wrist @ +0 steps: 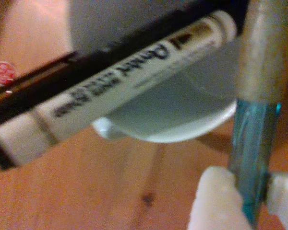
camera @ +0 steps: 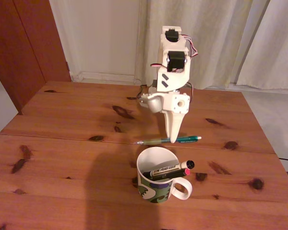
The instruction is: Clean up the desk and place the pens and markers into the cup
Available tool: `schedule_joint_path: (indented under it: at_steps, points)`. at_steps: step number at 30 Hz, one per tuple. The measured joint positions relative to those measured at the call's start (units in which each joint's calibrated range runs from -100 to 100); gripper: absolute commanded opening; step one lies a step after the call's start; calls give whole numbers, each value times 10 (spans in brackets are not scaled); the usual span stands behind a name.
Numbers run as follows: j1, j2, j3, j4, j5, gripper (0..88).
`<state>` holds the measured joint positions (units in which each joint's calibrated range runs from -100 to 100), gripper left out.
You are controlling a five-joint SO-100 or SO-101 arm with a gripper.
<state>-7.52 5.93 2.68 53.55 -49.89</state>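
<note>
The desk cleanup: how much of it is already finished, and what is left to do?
Done: the thick white marker with black cap and the thin black pen with red tip already lie in the white camouflage-patterned mug. In hand: the white two-finger gripper is closed around the slim teal-green pen, which is held above the reddish-brown wooden desk behind the mug. Left: carrying this last pen over and dropping it into the mug.

Home room: pine desk [camera: 62, 143], white curtains [camera: 221, 38], wooden door [camera: 24, 43].
</note>
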Motion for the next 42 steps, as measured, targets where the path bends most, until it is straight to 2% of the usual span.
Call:
schedule_joint_path:
  at_steps: [6, 12, 28, 37, 42]
  points:
    - [0, -20, -27, 0, -28, 10]
    - [1, -30, -81, 0, -120, 10]
    - [50, -24, -205, 0, -316, 9]
    - [51, 23, -251, -2, -380, 9]
    - [50, 53, -253, -45, -400, 8]
